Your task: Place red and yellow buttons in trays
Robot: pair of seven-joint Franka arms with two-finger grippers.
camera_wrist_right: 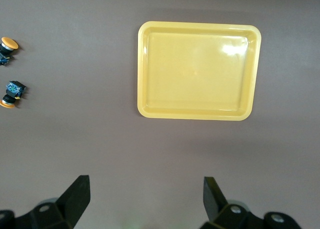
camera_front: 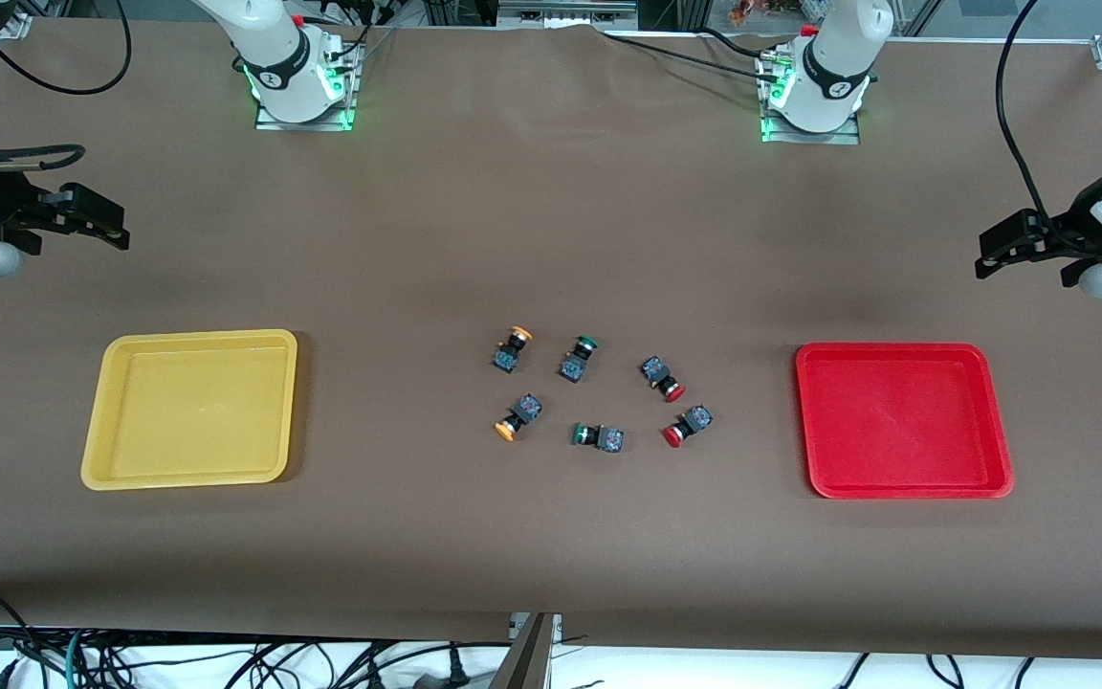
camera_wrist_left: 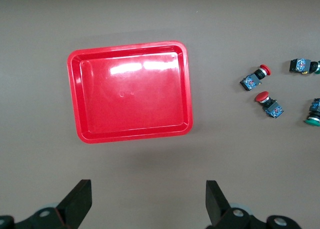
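Observation:
Two yellow-capped buttons and two red-capped buttons lie on their sides mid-table. The yellow tray lies empty toward the right arm's end, the red tray empty toward the left arm's end. My right gripper is open and empty, up in the air over the table's right-arm end; its wrist view shows the yellow tray and both yellow buttons. My left gripper is open and empty, over the left-arm end; its wrist view shows the red tray and both red buttons.
Two green-capped buttons lie among the others, between the yellow and red pairs. The table is covered in brown cloth. Cables run along the table's edges near both arm bases.

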